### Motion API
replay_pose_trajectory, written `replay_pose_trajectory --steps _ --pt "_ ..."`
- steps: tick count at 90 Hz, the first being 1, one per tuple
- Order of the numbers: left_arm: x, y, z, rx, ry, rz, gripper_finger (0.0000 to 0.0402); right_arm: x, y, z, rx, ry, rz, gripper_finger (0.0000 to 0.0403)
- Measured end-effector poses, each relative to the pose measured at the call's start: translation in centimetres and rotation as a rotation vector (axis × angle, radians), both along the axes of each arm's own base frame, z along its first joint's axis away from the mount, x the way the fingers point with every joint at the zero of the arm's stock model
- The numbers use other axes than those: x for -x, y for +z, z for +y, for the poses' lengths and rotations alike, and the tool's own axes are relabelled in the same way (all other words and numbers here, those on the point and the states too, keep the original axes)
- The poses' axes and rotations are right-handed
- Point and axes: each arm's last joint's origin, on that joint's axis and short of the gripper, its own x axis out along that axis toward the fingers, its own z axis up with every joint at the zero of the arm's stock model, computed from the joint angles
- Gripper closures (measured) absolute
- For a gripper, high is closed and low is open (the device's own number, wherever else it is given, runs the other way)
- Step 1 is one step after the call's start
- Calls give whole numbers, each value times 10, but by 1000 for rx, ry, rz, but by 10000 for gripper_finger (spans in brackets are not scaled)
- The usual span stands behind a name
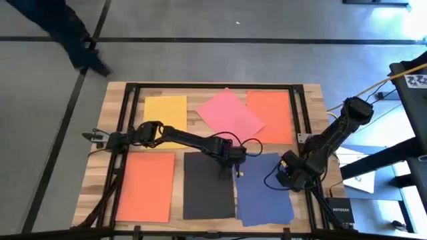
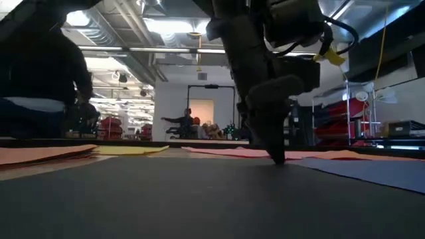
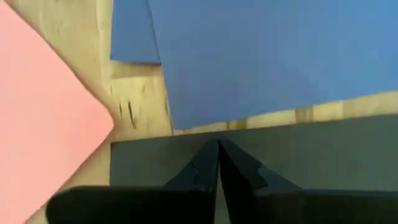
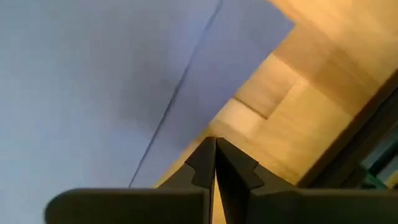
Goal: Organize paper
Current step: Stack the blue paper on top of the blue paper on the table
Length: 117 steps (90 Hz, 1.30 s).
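Coloured paper lies flat on the wooden table: a yellow sheet point(image 1: 165, 111), a tilted pink sheet point(image 1: 230, 112) and an orange sheet point(image 1: 270, 117) along the far side. Along the near side are another orange sheet point(image 1: 147, 187), a black sheet point(image 1: 209, 193) and dark blue paper point(image 1: 263, 193). Both wrist views show the blue paper as two overlapping sheets point(image 3: 267, 56). My left gripper point(image 1: 231, 168) is shut at the black sheet's far right corner. My right gripper point(image 1: 289, 177) is shut at the blue paper's right edge point(image 4: 186, 155). My left gripper presses its shut fingertips point(image 2: 277, 157) down on the black sheet's right edge point(image 3: 161, 152), near the far corner. It comes from above, slanting down, and the sheet lies flat on the table. My right gripper's tips stand at the blue paper's right edge; I cannot tell whether they touch it.
A black metal frame point(image 1: 213, 85) runs around the tabletop, its rails crossing the table's left and right sides. A dark box point(image 1: 343, 212) sits past the near right corner. A person point(image 1: 73, 37) stands on the floor beyond the far left corner.
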Motion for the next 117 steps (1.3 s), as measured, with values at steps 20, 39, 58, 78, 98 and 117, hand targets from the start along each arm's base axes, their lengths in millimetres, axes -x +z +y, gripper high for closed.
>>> replay_pose_trajectory --steps 20,39,58,78,98,117 --pt "4 0 -3 0 13 40 402 -2 9 2 19 13 4 403" --pt "7 0 -15 -2 -3 51 402 -3 12 3 24 34 3 403" --pt "6 1 -25 9 -14 20 402 1 12 5 28 68 2 403" --pt "-2 5 -33 28 -19 -75 402 9 12 11 40 72 -26 403" --pt "-15 14 -46 73 -22 -259 402 12 12 15 40 81 -56 403" --pt "-24 25 -62 110 -50 -428 402 11 12 15 49 84 -87 403"
